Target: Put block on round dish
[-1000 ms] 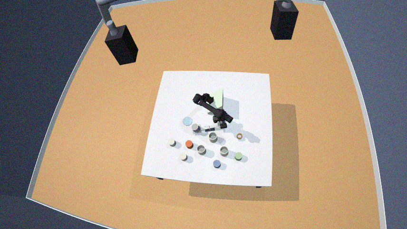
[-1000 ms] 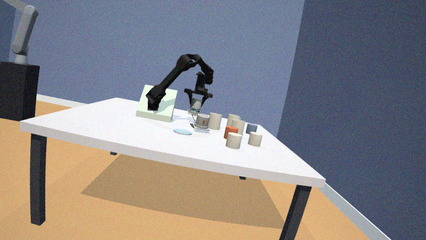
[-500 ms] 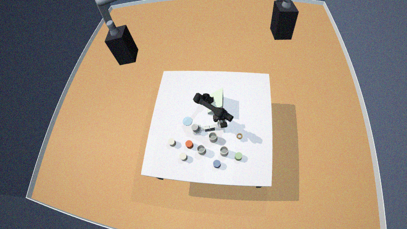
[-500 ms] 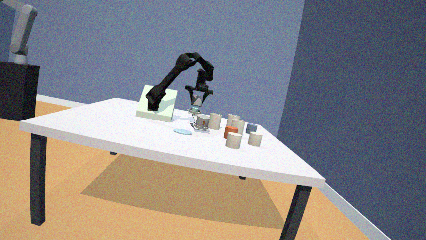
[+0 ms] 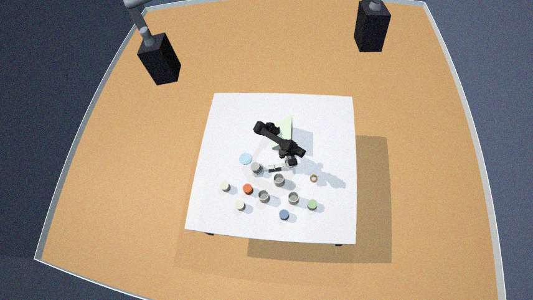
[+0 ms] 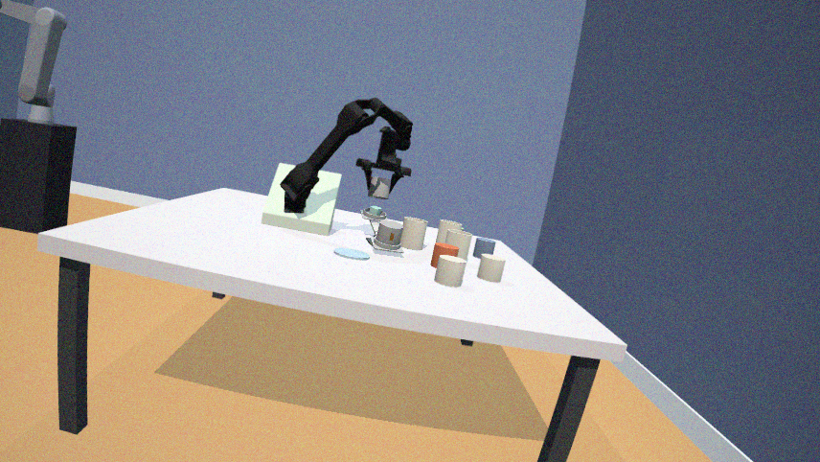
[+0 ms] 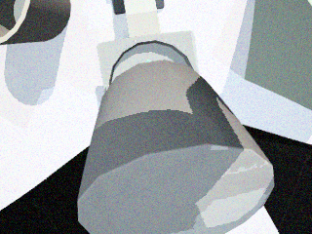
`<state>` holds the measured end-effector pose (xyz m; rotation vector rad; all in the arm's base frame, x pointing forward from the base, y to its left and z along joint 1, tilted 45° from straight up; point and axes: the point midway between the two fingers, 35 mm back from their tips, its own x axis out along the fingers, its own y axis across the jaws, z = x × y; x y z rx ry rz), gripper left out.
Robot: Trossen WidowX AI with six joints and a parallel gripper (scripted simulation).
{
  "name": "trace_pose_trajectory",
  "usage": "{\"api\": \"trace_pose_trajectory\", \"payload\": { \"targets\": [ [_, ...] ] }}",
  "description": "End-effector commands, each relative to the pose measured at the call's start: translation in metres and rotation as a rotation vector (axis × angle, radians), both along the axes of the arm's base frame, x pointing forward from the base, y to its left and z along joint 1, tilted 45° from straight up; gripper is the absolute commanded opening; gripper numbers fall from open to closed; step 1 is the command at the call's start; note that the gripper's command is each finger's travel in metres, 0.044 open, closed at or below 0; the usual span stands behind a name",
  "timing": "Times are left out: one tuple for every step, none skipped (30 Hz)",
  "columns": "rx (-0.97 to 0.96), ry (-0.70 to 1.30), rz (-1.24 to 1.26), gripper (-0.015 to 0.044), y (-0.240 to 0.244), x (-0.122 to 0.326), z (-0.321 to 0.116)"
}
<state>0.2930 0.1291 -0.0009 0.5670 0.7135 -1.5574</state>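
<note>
My gripper point(image 5: 292, 161) point(image 6: 379, 188) is shut on a grey cup point(image 7: 166, 166), held upside down and slightly tilted above the far end of the balance point(image 5: 280, 166) point(image 7: 141, 21). A small teal block point(image 6: 375, 210) sits uncovered on the pan below, with a gap between it and the cup. In the wrist view the held cup hides the block. The other cup point(image 5: 255, 167) point(image 6: 389, 234) stands on the opposite end, which is tilted low. The round light blue dish point(image 5: 245, 159) point(image 6: 352, 253) lies beside that end, with nothing on it.
A pale green slanted panel point(image 5: 287, 127) point(image 6: 321, 197) stands near the arm's base. Several open grey cups point(image 5: 279, 180) point(image 6: 414, 233), an orange cylinder point(image 5: 247, 188) point(image 6: 444, 255), cream cylinders point(image 5: 224, 185) point(image 6: 450, 271) and others stand in front of the balance. A brown ring point(image 5: 310, 178) lies to its right.
</note>
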Motion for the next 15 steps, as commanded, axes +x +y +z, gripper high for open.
{"api": "trace_pose_trajectory", "payload": {
  "targets": [
    [0.009,-0.009,0.002,0.0,0.007,0.001,0.006],
    [0.009,-0.009,0.002,0.0,0.008,0.001,0.007],
    [0.009,-0.009,0.001,0.0,0.009,0.001,0.008],
    [0.009,-0.009,0.001,0.0,0.01,0.001,0.009],
    [0.009,-0.009,0.001,0.0,0.01,0.0,0.01],
    [0.009,-0.009,0.001,0.0,0.011,0.0,0.011],
    [0.008,-0.009,0.001,0.0,0.012,0.0,0.012],
    [0.008,-0.009,0.001,0.0,0.013,0.0,0.013],
    [0.008,-0.009,0.001,0.0,0.014,0.0,0.014],
    [0.008,-0.009,0.001,0.0,0.014,0.0,0.015],
    [0.008,-0.009,0.001,0.0,0.015,0.0,0.016],
    [0.008,-0.009,0.001,0.0,0.015,0.0,0.017],
    [-0.001,0.0,0.0,0.0,0.01,-0.001,0.012],
    [-0.001,0.0,0.0,0.0,0.01,-0.001,0.012],
    [-0.001,0.0,0.0,0.0,0.01,-0.001,0.012]
  ]
}}
